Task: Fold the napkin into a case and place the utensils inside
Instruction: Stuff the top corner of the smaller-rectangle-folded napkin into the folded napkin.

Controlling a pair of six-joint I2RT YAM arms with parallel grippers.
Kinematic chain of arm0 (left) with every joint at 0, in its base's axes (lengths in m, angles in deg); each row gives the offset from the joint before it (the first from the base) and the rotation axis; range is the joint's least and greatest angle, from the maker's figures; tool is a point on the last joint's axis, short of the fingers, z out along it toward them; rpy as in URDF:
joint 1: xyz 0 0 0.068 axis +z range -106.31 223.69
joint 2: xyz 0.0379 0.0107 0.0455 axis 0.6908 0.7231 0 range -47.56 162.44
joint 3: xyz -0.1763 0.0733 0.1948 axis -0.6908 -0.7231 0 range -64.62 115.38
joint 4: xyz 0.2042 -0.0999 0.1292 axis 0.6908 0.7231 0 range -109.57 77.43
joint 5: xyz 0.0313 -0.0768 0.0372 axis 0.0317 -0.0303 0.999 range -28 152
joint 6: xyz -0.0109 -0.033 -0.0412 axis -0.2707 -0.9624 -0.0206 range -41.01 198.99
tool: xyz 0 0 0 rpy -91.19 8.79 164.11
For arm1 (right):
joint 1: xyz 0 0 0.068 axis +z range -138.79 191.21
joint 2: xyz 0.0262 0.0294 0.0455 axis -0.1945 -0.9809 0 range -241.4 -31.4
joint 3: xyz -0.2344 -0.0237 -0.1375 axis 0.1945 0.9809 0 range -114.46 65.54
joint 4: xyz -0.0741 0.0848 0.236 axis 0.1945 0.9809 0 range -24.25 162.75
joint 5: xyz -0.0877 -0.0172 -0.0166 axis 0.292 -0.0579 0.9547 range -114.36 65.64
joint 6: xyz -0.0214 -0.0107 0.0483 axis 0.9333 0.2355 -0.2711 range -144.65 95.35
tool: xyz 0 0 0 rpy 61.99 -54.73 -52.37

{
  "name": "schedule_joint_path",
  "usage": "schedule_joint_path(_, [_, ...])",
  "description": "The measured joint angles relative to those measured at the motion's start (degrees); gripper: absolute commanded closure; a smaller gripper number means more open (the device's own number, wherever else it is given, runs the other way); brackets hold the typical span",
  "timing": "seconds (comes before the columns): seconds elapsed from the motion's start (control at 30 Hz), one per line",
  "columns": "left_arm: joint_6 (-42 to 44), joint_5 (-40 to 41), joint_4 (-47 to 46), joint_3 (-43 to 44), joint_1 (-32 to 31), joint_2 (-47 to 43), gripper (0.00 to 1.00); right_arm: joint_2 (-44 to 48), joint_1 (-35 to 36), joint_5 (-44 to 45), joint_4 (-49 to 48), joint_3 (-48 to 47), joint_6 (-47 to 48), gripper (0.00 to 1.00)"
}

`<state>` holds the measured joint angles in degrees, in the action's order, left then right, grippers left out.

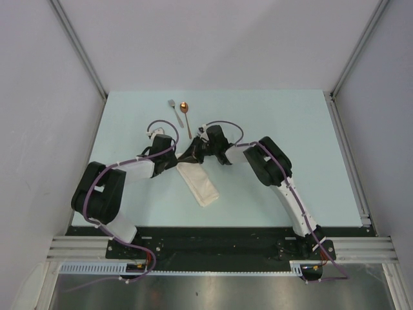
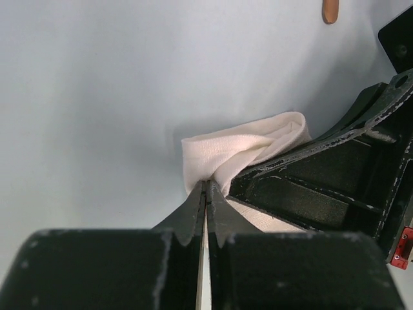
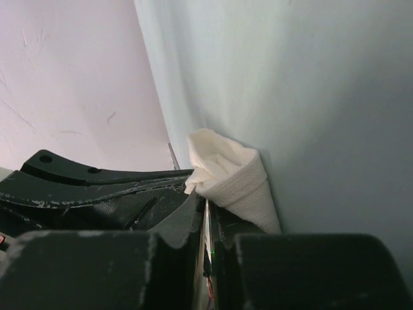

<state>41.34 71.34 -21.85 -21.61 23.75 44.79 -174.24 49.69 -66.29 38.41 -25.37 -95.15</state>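
The napkin (image 1: 200, 184) lies folded into a narrow cream strip, the case, running from the table's middle toward the near edge. Both grippers meet at its far end. My left gripper (image 1: 185, 160) is shut on a fold of the napkin (image 2: 239, 145), with the cloth pinched between the tips of the left gripper (image 2: 206, 184). From the other side, my right gripper (image 3: 206, 201) is shut on the bunched end of the napkin (image 3: 235, 177). The fork (image 1: 174, 110) and the copper-bowled spoon (image 1: 186, 113) lie side by side beyond the grippers. The tip of the spoon's handle (image 2: 330, 11) shows at the top of the left wrist view.
The pale green table (image 1: 290, 129) is walled by white panels with metal rails at left, right and back. The two arm bases sit on the black strip (image 1: 213, 242) at the near edge. The right gripper's black finger (image 2: 335, 161) crowds the left wrist view.
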Motion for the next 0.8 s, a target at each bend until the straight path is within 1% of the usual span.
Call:
schedule_joint_path(0.07, [0.02, 0.57, 0.02, -0.13, 0.0, -0.26, 0.96, 0.02, 0.24, 0.85, 0.96, -0.48, 0.2, 0.89])
schedule_joint_path(0.13, [0.04, 0.98, 0.48, -0.15, 0.11, -0.81, 0.93, 0.15, 0.48, 1.64, 1.75, -0.74, 0.87, 0.89])
schedule_joint_path(0.27, [0.07, 0.81, 1.64, -0.13, 0.31, -2.99, 0.88, 1.77, 0.94, 3.85, 5.44, -0.76, 5.2, 0.89])
schedule_joint_path(0.4, [0.2, -0.63, 2.27, 1.53, 0.48, -3.23, 0.78, 3.93, 1.51, 6.45, 9.53, -0.35, 9.53, 0.88])
schedule_joint_path(0.53, [0.37, -2.54, 1.57, 2.71, 0.48, -2.36, 0.79, 5.7, 1.53, 7.56, 11.54, 1.05, 11.69, 0.88])
schedule_joint_path(0.8, [0.63, -2.51, 1.62, 2.75, 0.48, -1.36, 0.83, 6.27, 1.53, 7.45, 12.02, 1.77, 12.28, 0.9])
